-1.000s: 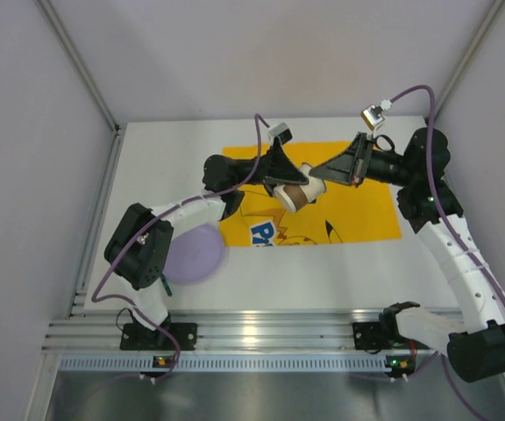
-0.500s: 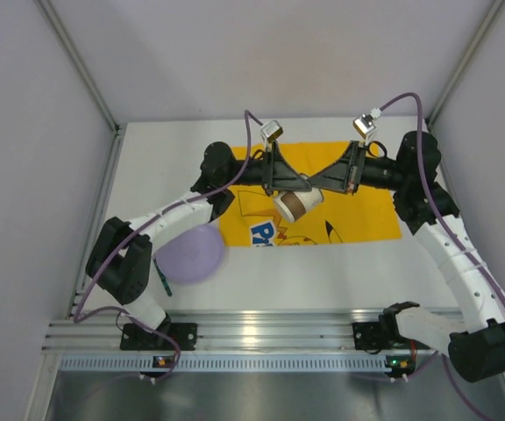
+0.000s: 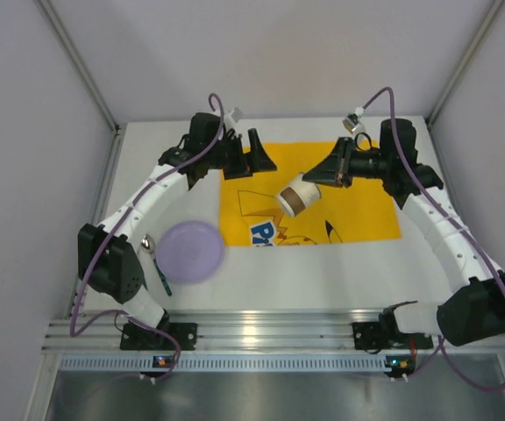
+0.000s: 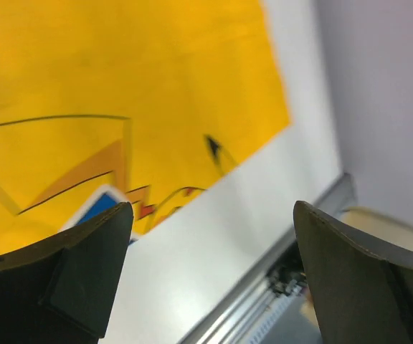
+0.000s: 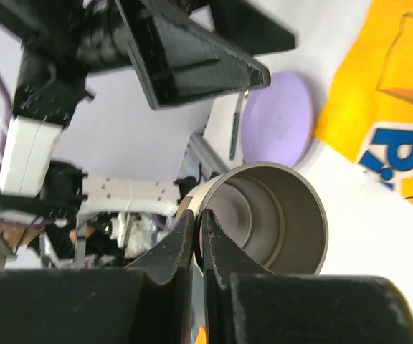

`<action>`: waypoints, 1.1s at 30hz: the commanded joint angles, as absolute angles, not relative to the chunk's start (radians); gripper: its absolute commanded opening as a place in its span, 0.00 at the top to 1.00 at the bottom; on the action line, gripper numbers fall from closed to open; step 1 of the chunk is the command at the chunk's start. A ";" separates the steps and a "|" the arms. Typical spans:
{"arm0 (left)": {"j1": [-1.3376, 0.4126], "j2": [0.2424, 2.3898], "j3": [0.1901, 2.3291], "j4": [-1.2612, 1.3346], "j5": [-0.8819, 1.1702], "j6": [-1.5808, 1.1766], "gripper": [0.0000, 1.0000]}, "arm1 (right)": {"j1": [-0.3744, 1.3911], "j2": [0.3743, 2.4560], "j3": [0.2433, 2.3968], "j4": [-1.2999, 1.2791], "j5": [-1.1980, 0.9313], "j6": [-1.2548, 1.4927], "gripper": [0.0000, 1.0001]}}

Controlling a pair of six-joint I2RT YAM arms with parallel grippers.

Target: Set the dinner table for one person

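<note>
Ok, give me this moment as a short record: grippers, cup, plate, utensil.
left gripper: open, empty, above the yellow cloth
right gripper: shut on the rim of the cup
cup: tilted, held over the cloth
plate: purple, flat on the white table beside the cloth's left edge
utensil: green-handled, on the table left of the plate

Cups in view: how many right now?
1. The cup is pinched at its rim by the right gripper, tilted above the yellow cloth. No other shows.
</note>
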State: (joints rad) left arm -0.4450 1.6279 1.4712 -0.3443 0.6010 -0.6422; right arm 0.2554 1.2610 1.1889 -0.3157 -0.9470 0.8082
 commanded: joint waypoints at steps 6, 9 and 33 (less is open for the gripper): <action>-0.445 1.508 1.514 -0.816 -0.256 -0.428 0.01 | 0.158 1.569 1.623 -0.802 -0.337 0.457 1.00; -0.445 1.427 1.464 -0.819 -0.374 -0.425 0.02 | 0.135 1.699 1.755 -0.848 0.035 0.451 1.00; -0.383 1.065 1.137 -0.962 -0.411 -0.506 0.01 | 0.101 2.287 2.220 -0.657 0.569 0.497 1.00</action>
State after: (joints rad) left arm -0.3874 1.0958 1.1481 -0.9356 -0.4053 -0.4988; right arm 0.0803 2.2974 2.1941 -0.7685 0.5285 0.4831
